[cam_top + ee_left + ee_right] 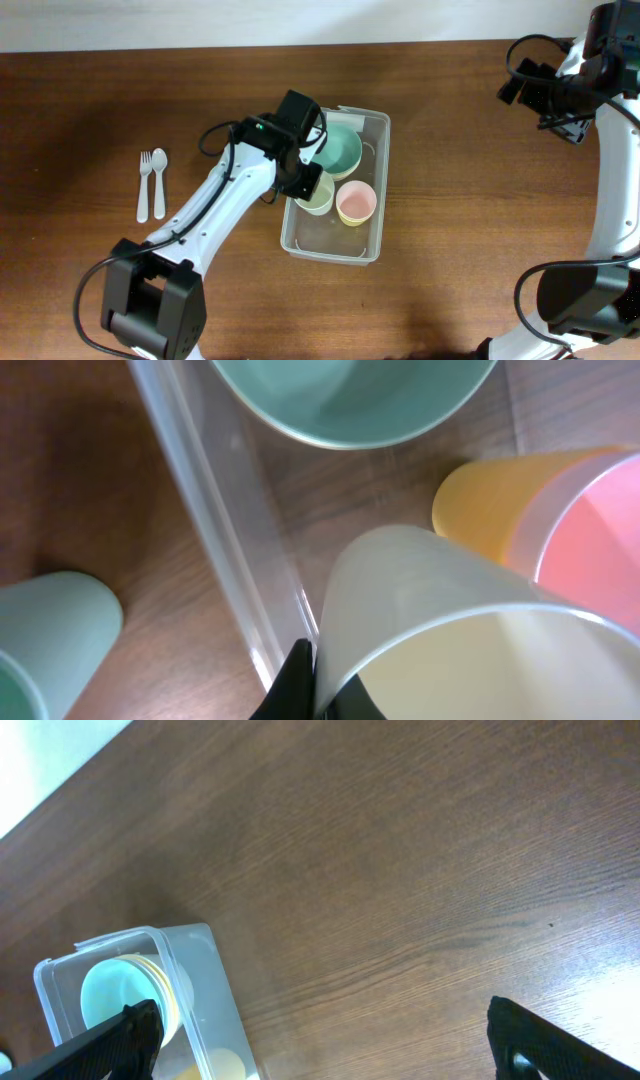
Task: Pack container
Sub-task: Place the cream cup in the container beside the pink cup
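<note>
The clear plastic container (332, 246) stands at the table's middle. Inside it are a teal bowl (340, 150), a pale cream cup (318, 200) and a pink cup (356, 203). My left gripper (308, 180) reaches into the container's left side and is shut on the cream cup's wall (440, 620), one finger outside and one inside its rim (318, 682). The left wrist view also shows the teal bowl (350, 400), the pink cup (560, 520) and the container's wall (220, 530). My right gripper (560, 95) is open and empty at the far right, well away from the container (200, 970).
A white fork (145, 185) and spoon (159, 180) lie at the left. A pale green cup (50, 630) lies on the table just outside the container's left wall, hidden under my arm in the overhead view. My right gripper (330, 1045) hangs over bare wood.
</note>
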You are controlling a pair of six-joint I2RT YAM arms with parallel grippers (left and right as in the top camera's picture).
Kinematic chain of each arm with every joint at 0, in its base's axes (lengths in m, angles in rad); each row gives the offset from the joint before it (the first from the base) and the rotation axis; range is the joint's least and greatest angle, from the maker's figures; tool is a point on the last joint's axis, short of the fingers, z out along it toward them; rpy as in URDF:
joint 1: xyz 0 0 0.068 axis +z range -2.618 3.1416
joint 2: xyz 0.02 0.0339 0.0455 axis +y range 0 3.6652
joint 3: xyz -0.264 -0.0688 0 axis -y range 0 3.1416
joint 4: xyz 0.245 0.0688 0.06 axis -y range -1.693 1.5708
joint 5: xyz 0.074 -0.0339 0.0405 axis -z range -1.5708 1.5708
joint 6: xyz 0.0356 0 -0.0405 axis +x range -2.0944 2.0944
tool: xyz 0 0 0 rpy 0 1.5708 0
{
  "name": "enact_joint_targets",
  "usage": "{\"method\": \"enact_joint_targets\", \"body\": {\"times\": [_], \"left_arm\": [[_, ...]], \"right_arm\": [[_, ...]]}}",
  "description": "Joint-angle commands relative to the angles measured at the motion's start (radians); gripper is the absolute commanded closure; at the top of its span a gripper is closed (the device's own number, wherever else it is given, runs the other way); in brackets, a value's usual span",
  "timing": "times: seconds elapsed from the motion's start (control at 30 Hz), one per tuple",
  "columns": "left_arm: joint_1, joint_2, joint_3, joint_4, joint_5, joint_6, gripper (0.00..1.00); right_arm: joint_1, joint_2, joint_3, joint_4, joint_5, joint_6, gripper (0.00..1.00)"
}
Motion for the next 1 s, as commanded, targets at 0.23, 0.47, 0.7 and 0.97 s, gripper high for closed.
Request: {"method": "enact_joint_targets", "body": {"times": [0.23, 0.47, 0.7, 0.97], "left_arm": [[-0.006, -0.001, -0.103, 0.107, 0.023, 0.001, 0.95], [-0.004, -0.005, -0.073, 0.101, 0.022, 0.001, 0.86], [-0.004, -0.052, 0.089, -0.013, -0.004, 0.002, 0.56], [0.127, -0.16, 0.214, -0.164, -0.383, -0.087, 0.21]], "right_arm": [[0.003, 0.0, 0.006, 0.0, 0.002, -0.003, 0.01], [0.003, 0.0, 0.006, 0.0, 0.002, -0.003, 0.01], [0.003, 0.0, 0.006, 0.0, 0.002, -0.003, 0.01], [0.003, 0.0, 0.006, 0.0, 0.002, -0.003, 0.01]]}}
